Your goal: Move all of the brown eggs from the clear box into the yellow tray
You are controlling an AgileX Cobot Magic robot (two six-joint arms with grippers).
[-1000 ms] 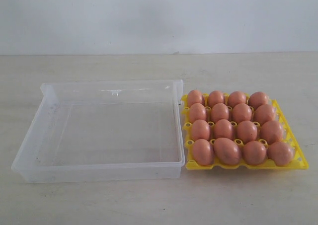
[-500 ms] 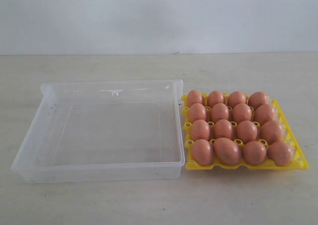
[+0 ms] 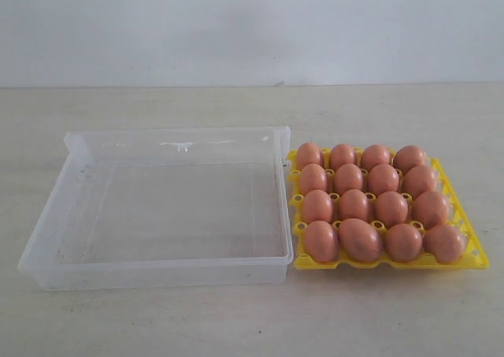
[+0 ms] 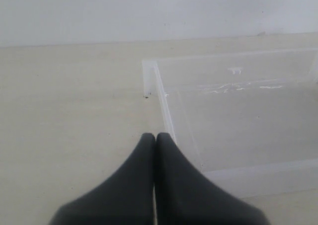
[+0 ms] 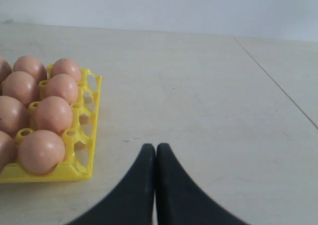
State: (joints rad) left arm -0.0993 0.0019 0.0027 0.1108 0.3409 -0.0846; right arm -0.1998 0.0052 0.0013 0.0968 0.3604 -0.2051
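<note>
- Brown eggs (image 3: 354, 205), smooth pinkish-brown ovals, sit in four rows of four in the bright yellow plastic lattice tray (image 3: 378, 264), one per cup.
- That tray rests on the pale desk (image 3: 236, 325), just right of the large, shallow box of clear plastic (image 3: 169, 272); whether their side walls touch I cannot tell.
- My left claw (image 4: 155, 138) has its dark tips pressed together, short of the box, in front of it.
- My right claw (image 5: 156, 148) is likewise pressed together, over the desk beside the tray's outer edge and apart from it.
</note>
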